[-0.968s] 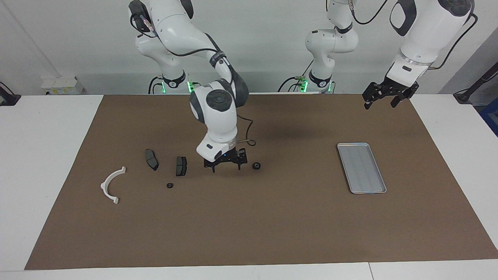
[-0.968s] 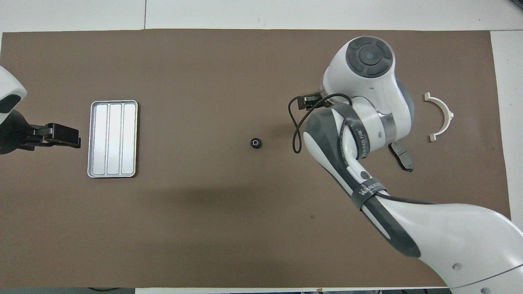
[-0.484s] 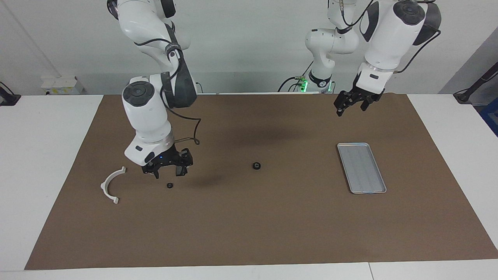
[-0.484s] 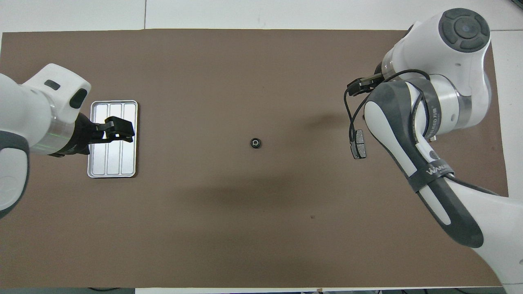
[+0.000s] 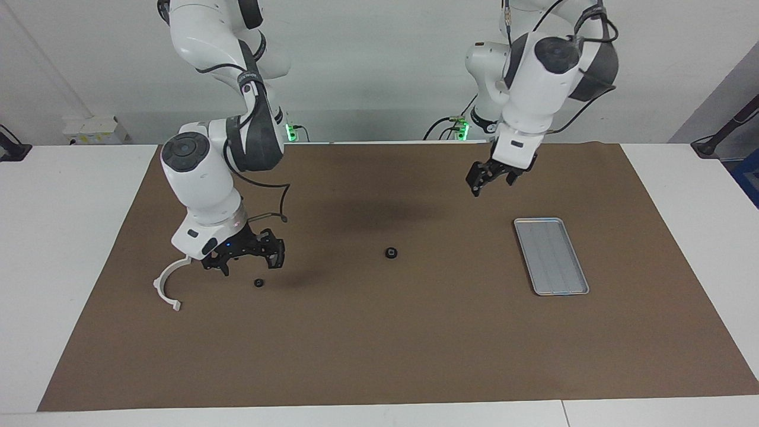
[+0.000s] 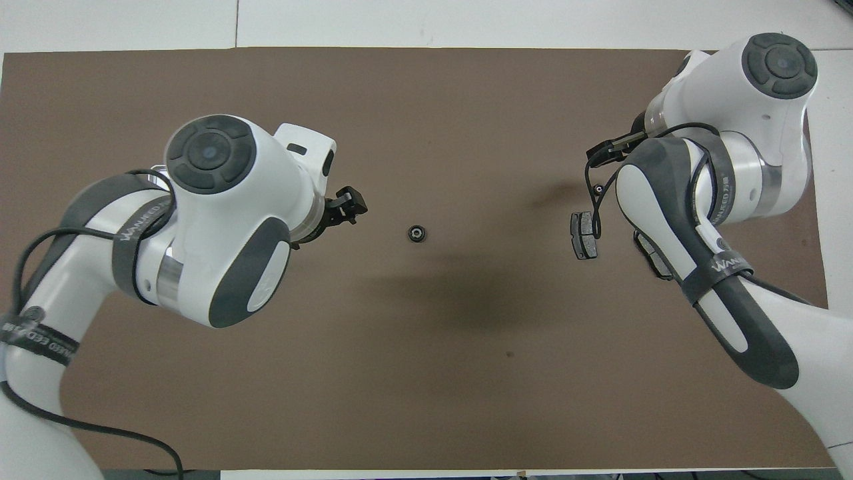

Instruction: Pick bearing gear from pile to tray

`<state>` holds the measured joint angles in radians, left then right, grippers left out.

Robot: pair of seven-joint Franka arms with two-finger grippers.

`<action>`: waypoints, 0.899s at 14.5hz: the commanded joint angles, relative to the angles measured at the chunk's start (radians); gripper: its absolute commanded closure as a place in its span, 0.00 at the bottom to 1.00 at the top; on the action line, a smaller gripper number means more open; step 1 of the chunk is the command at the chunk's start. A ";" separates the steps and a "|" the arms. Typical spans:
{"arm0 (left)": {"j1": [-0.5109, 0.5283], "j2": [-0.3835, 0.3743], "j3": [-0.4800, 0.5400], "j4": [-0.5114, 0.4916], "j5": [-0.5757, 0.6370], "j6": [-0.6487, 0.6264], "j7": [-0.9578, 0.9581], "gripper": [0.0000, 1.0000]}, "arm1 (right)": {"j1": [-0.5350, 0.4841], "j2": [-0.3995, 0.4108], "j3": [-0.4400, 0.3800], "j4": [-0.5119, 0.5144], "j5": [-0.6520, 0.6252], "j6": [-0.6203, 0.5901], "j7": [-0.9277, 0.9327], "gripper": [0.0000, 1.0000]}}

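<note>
A small black round bearing gear (image 5: 391, 253) (image 6: 417, 233) lies alone mid-mat. The pile is at the right arm's end: a white half-ring (image 5: 169, 281), two dark brake pads (image 6: 583, 235) and a smaller black round piece (image 5: 258, 283). My right gripper (image 5: 249, 261) hangs open and empty low over this pile, hiding the pads in the facing view. The silver tray (image 5: 550, 255) is at the left arm's end and is covered by my left arm in the overhead view. My left gripper (image 5: 489, 175) (image 6: 346, 207) is open, empty and raised over bare mat between tray and gear.
A brown mat (image 5: 379, 344) covers most of the white table (image 5: 71, 196). The second brake pad (image 6: 656, 259) shows only partly under my right arm in the overhead view. The tray holds nothing.
My right gripper swung from beside the bearing gear toward its own end, over the pile. My left gripper came from the table's end, across the tray, toward the middle. Both stayed open.
</note>
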<state>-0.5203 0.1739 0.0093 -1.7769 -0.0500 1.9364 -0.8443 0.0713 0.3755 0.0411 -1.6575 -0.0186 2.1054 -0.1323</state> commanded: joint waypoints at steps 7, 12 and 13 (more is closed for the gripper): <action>-0.107 0.329 0.028 0.229 -0.011 0.114 -0.223 0.00 | -0.019 -0.027 0.011 -0.172 0.017 0.145 -0.049 0.00; -0.133 0.326 0.026 0.168 -0.016 0.184 -0.225 0.00 | -0.033 0.000 0.010 -0.189 0.015 0.185 -0.073 0.00; -0.150 0.308 0.026 0.124 -0.016 0.199 -0.225 0.01 | -0.034 0.003 0.010 -0.196 0.015 0.200 -0.079 0.00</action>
<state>-0.6332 0.5158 0.0231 -1.5675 -0.0535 2.0877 -1.0589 0.0586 0.3790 0.0405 -1.8240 -0.0186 2.2603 -0.1656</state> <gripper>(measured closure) 0.000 0.000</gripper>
